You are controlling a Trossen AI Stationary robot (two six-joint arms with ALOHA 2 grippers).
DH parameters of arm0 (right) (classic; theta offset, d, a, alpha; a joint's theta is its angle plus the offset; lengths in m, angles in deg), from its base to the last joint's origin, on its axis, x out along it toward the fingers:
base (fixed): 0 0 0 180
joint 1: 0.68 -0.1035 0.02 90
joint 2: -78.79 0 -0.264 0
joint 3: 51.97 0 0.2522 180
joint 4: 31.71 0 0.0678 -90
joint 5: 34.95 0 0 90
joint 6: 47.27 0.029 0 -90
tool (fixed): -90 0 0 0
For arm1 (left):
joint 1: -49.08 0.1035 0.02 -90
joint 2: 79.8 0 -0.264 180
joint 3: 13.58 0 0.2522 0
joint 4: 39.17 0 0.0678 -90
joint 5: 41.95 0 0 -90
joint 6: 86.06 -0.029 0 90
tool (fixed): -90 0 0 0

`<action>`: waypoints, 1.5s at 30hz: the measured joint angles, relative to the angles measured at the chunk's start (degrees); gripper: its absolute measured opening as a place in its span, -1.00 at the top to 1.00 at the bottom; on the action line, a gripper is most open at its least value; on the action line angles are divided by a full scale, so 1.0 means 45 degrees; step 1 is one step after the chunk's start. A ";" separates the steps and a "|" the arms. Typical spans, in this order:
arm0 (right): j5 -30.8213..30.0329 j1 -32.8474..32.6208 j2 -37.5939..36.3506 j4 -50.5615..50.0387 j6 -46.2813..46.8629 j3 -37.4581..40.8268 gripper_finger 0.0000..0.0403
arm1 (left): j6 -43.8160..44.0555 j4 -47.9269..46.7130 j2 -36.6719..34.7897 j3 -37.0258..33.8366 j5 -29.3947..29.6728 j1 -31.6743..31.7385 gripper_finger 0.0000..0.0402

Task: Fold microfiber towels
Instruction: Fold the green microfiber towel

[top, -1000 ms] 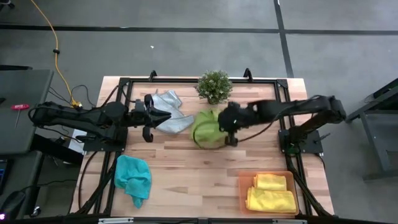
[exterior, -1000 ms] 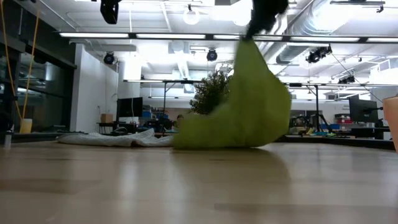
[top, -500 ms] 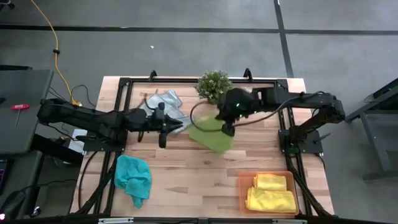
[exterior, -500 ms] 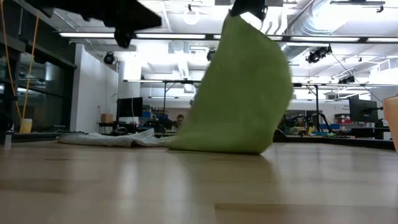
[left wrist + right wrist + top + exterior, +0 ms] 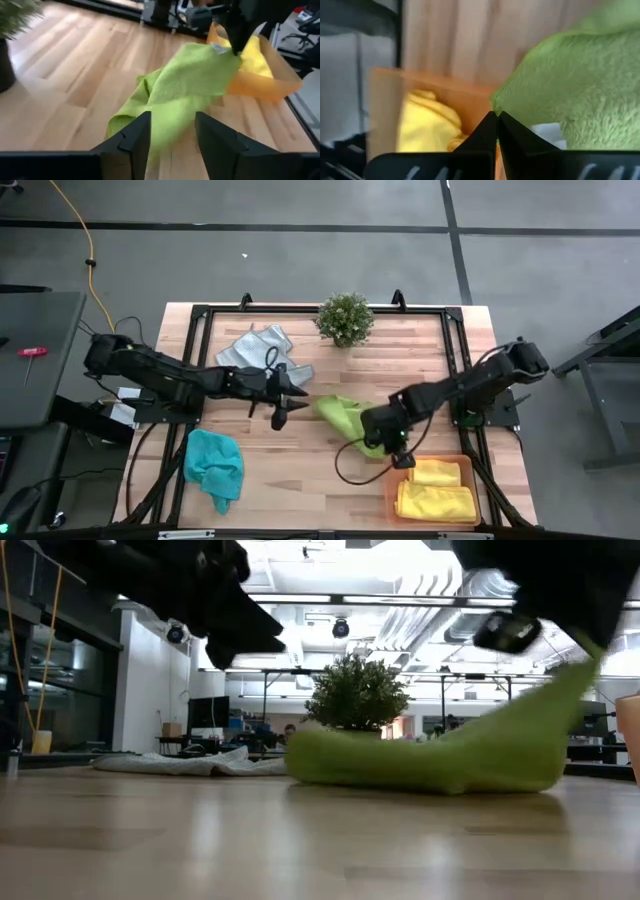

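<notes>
Near the middle of the bench (image 5: 300,470) we see the lime green towel (image 5: 345,418) lying stretched toward the orange tray (image 5: 392,480), one corner pinched in the clenched right claw (image 5: 392,442), while the left claw (image 5: 285,402) hangs just beside its other end, fingers (image 5: 131,142) parted and empty.

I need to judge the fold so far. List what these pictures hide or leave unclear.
- Lime green towel: in the high view, the right tool and arm cover its held corner.
- Yellow towels in the orange tray: fold layers too small to see from above; blurred in the right wrist view.
- Teal towel: absent from the low view.
</notes>
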 joint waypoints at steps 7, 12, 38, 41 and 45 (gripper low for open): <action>-0.0888 -0.0379 0.0000 0.1098 0.1118 0.0537 1.00 | -0.0405 0.0510 0.2716 0.1618 -0.0470 0.0005 0.15; -0.1097 -0.0340 0.0000 0.1631 0.1348 0.0537 1.00 | -0.0559 0.0239 0.4560 0.3077 -0.2281 0.0010 0.11; -0.1707 -0.0340 -0.0010 0.1796 0.1478 0.0537 1.00 | -0.4119 -0.2284 0.6141 0.3615 -0.1185 -0.2801 0.11; -0.1707 -0.0340 -0.0010 0.1814 0.1474 0.0537 1.00 | -0.4133 -0.2187 0.6453 0.3625 -0.1187 -0.2983 0.11; -0.1707 -0.0340 -0.0015 0.1883 0.1493 0.0537 1.00 | -0.4119 -0.2051 0.6650 0.3625 -0.1011 -0.3232 0.11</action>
